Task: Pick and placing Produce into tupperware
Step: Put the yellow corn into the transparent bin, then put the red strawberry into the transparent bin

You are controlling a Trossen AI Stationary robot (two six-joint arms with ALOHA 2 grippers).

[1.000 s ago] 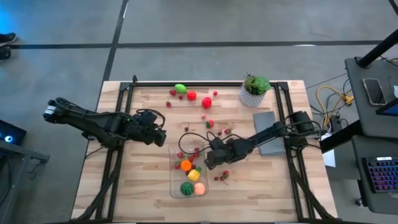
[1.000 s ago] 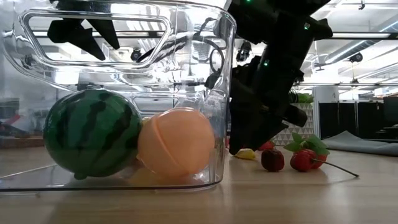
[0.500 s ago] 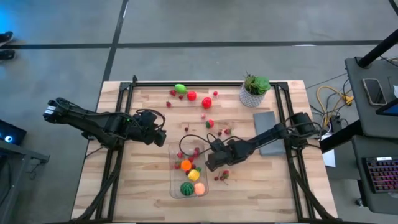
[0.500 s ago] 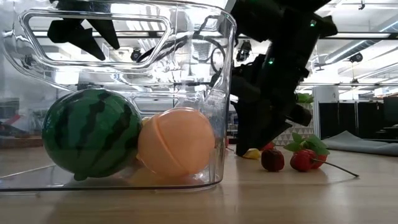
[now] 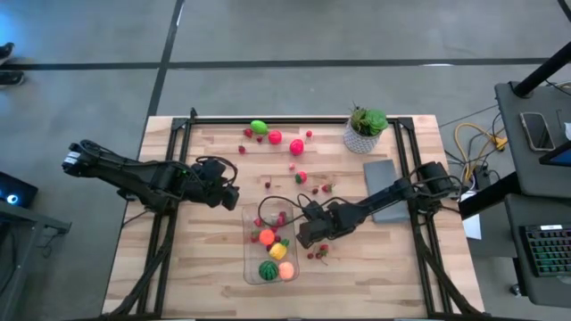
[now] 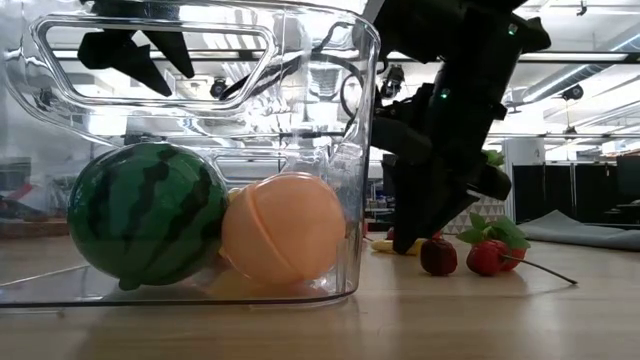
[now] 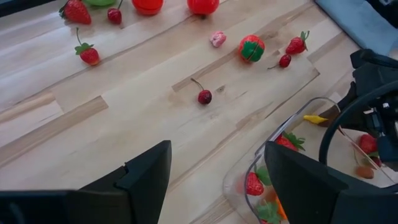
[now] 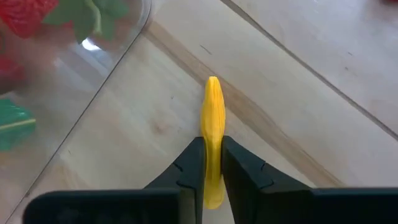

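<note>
Pale wooden plank bench (image 5: 205,259) with a black frame, standing on a grey floor crossed by dark seams; the level view looks into an open hall with ceiling light strips and dark partitions. No brand, label or writing can be read. The clear tupperware (image 5: 270,245) stands at the near middle of the bench and holds a watermelon (image 6: 148,214), a peach-coloured ball (image 6: 283,228), and orange, yellow and red pieces. Loose Produce (image 5: 297,147) lies scattered toward the far side: a green piece, red pieces and small strawberries, with two cherries (image 6: 438,257) just right of the container. The right claw (image 5: 308,234) is down at the bench just right of the tupperware, its fingers (image 8: 189,167) pinched narrow on a slim yellow piece (image 8: 212,137) that lies on the wood beside the container's wall. The left claw (image 5: 225,193) hangs over the bench left of the tupperware, its fingers (image 7: 146,171) standing apart with nothing between them. A green potted plant (image 5: 366,127) in a white pot stands at the far right, with a flat grey slab (image 5: 382,174) just nearer.
</note>
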